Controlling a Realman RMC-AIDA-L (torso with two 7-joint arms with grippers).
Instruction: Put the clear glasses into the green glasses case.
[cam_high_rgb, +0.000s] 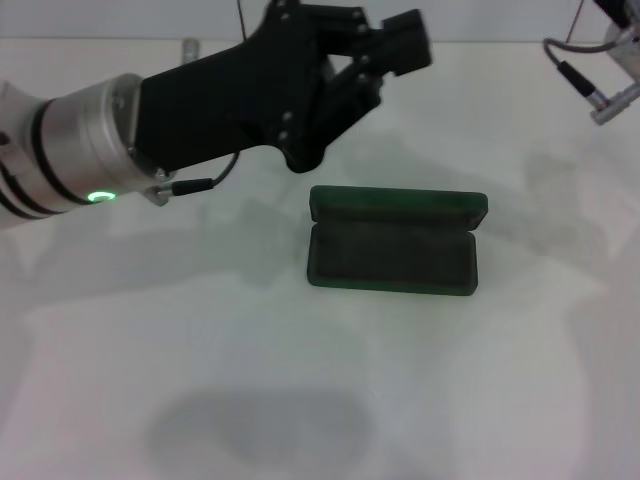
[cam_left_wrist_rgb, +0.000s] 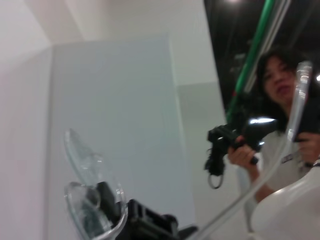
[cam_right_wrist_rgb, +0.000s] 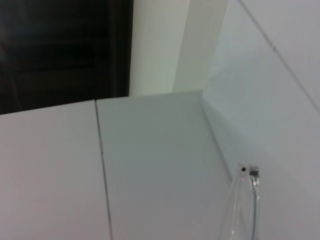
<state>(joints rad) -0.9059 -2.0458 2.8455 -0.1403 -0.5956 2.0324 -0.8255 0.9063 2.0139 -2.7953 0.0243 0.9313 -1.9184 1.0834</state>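
The case (cam_high_rgb: 396, 243) lies open on the white counter (cam_high_rgb: 200, 400), lid tipped back, dark lining bare and nothing inside. The left tool (cam_high_rgb: 375, 60) hangs in the air just behind the case and a little to its left. In the left wrist view the glasses (cam_left_wrist_rgb: 92, 200) sit clamped in it by the lens end, lenses sticking out past the black fingers (cam_left_wrist_rgb: 145, 220), one thin temple arm (cam_left_wrist_rgb: 292, 130) trailing free. The right arm (cam_high_rgb: 610, 70) waits at the far right edge; I cannot tell its tool's state.

The risks, as I judge them: the clear plastic could slip in so small a grip, and a loose temple arm could catch the case rim on the way down, leaving the glasses propped half out or nudging the light case across the counter.
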